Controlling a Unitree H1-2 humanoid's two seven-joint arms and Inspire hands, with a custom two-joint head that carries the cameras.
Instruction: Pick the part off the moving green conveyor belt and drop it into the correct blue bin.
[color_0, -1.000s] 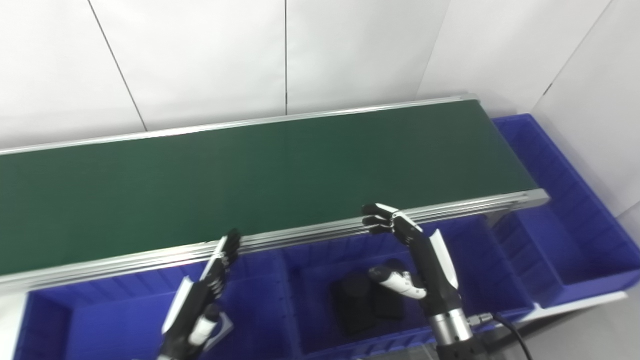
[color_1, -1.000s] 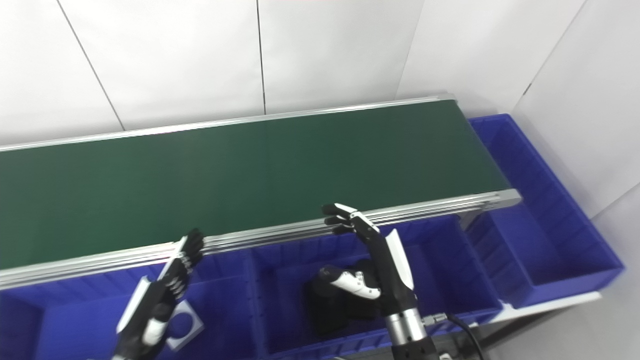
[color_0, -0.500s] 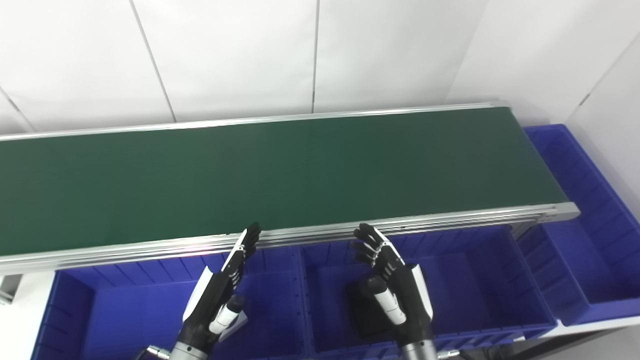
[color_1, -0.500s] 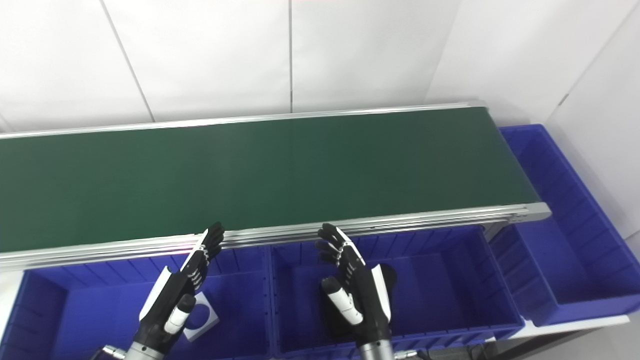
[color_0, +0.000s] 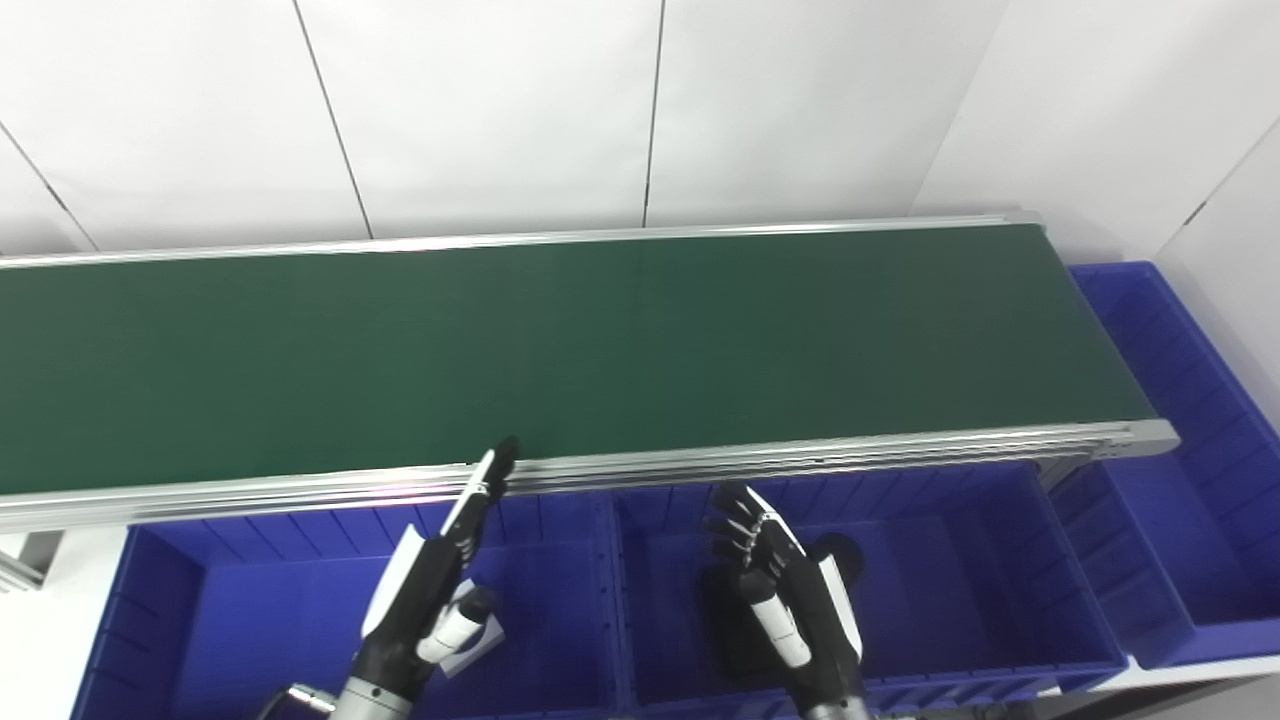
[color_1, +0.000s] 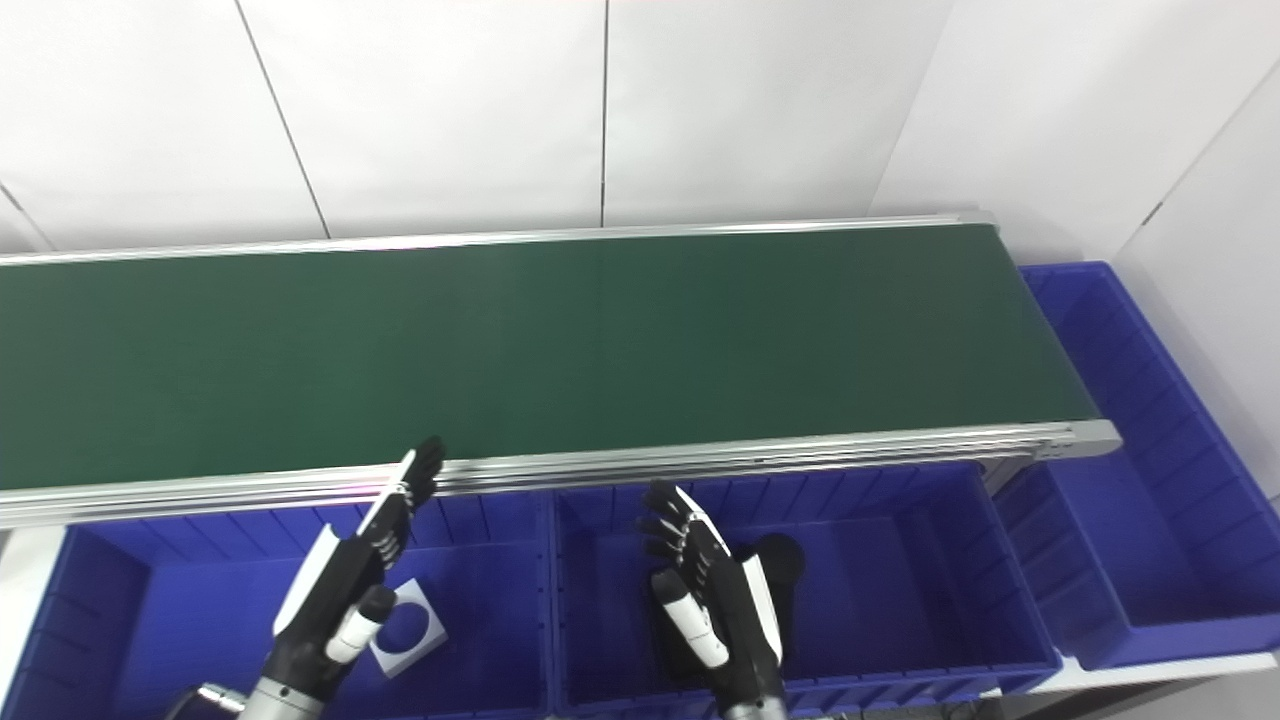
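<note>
The green conveyor belt (color_0: 560, 340) runs across the view with no part on it. My left hand (color_0: 430, 580) hovers open over the left blue bin (color_0: 250, 620), its fingertips reaching up to the belt's near rail. A white square part with a round hole (color_1: 408, 632) lies in that bin beside the hand. My right hand (color_0: 785, 590) is open above the middle blue bin (color_0: 950, 580), holding nothing. Black parts (color_1: 780, 560) lie in the middle bin, partly hidden behind the right hand.
A large blue bin (color_0: 1180, 470) stands at the belt's right end. The aluminium rail (color_0: 800, 460) edges the belt just above the bins. White wall panels close off the back and the right side.
The camera has swung left and tilted, shifting the whole picture right. My right hand has drawn back from the belt rail and sunk lower over the middle bin. My left hand stays about where it was.
</note>
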